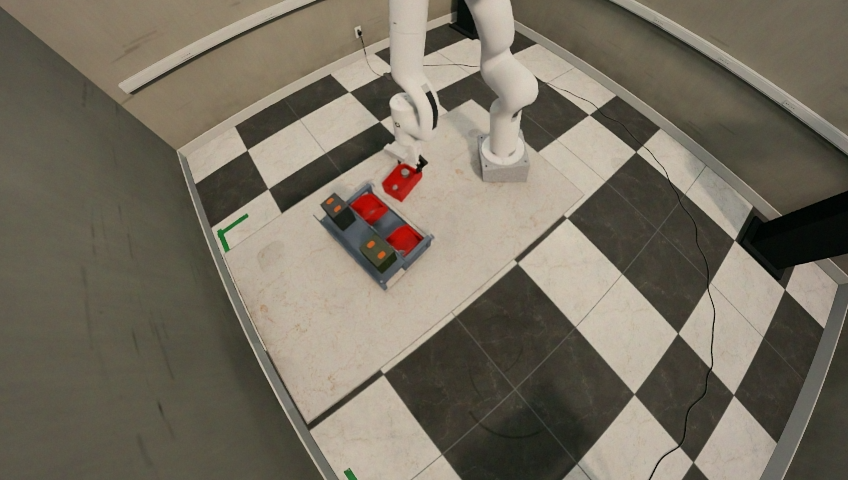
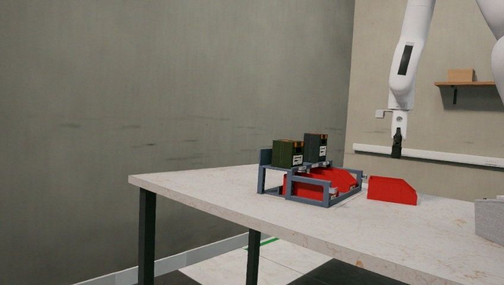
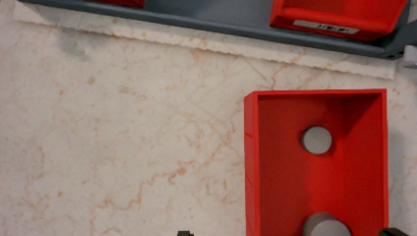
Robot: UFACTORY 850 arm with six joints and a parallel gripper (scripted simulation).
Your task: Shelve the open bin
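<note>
The open red bin (image 1: 399,180) (image 2: 388,190) (image 3: 285,172) stands upright on the table, apart from the shelf, its sloped open front facing away from it. Two grey round parts (image 3: 317,140) (image 3: 327,227) lie inside. The blue-grey shelf (image 2: 261,180) (image 3: 221,29) (image 1: 386,224) holds one red bin (image 1: 368,208) and another red bin (image 1: 404,239) (image 3: 339,12), with a gap between them. My gripper (image 1: 411,163) (image 2: 396,155) (image 3: 289,232) is open and empty above the table bin. In the wrist view the bin lies right of centre between the fingertips.
A dark green box (image 1: 378,252) (image 2: 287,153) and a dark grey box (image 1: 338,211) (image 2: 315,147) stand on the shelf's upper board, above the rear of the bin row. The robot's base block (image 1: 504,171) (image 2: 490,218) is on the table beyond the loose bin.
</note>
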